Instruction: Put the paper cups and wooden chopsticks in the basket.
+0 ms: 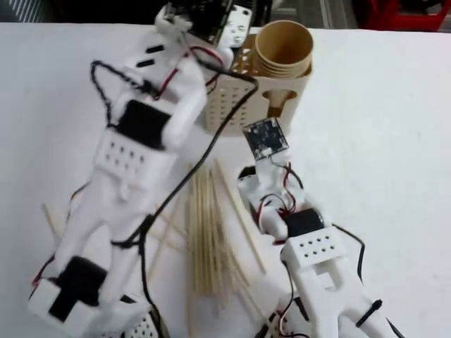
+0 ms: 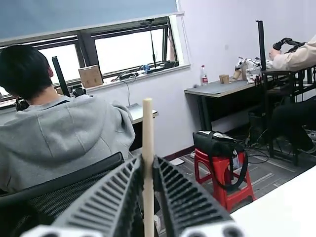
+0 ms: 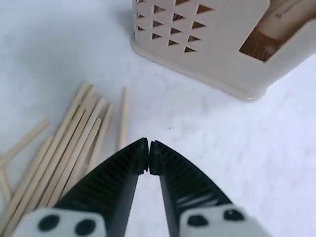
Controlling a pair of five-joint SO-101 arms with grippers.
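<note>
White table (image 1: 394, 141): perforated basket (image 1: 301, 91) stood at upper centre; wooden chopsticks (image 1: 206, 232) heaped at lower centre; single chopstick (image 1: 51, 220) laid at the left.

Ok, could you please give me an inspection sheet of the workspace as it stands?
Surface: white table.
Job's things: paper cups stacked inside the basket; loose chopsticks piled on the table; one chopstick held.
Clutter: nothing seen.
Grippers: left gripper fingers shut on the chopstick; right gripper fingers shut, empty, above the table near the basket.
Cables: black cable runs past the pile's top end.
Surroundings: red stool, desk, windows.
</note>
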